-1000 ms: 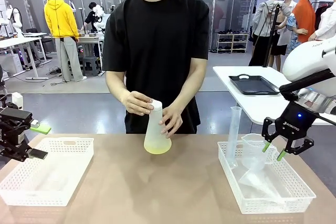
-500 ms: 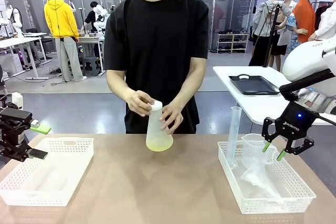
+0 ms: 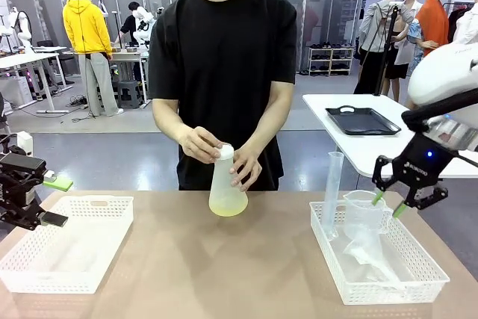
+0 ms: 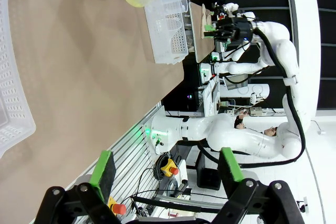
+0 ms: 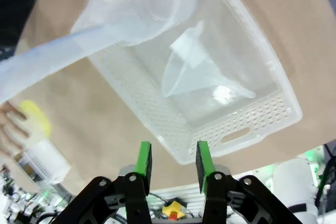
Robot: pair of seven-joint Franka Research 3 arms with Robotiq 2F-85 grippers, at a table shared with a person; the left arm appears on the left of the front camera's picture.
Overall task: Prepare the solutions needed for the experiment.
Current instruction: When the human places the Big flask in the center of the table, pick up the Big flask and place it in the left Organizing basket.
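Across a brown table [image 3: 224,259], a person in a black T-shirt [image 3: 224,57] stands facing two robot arms, a white basket at each end: the left basket [image 3: 45,278] looks bare, while the right basket [image 3: 373,295] carries a tall measuring tube [image 3: 332,192], a clear beaker [image 3: 361,214] and a funnel [image 5: 197,72]. The left gripper [image 3: 54,201] hangs beside the left basket with its fingers spread as wide as they go, holding nothing. The right gripper [image 3: 388,205] hovers over the right basket, just beside the beaker's rim, its fingers about half apart and empty. At the far middle of the table the person holds a cone-shaped flask [image 3: 226,184], one hand [image 3: 198,143] at its top and the other hand [image 3: 246,167] on its side. The solutions [image 3: 227,205], a shallow pale yellow pool, sit in the flask's wide bottom, which looks to be at or just above the tabletop. A small white stopper [image 3: 225,152] closes the mouth. The flask looks like thin, smooth plastic and, with so little in it, should be light, bottom-weighted and prone to slosh if tipped; the narrow upper part just under the stopper seems the best place to take hold, since the base looks too wide for the fingers
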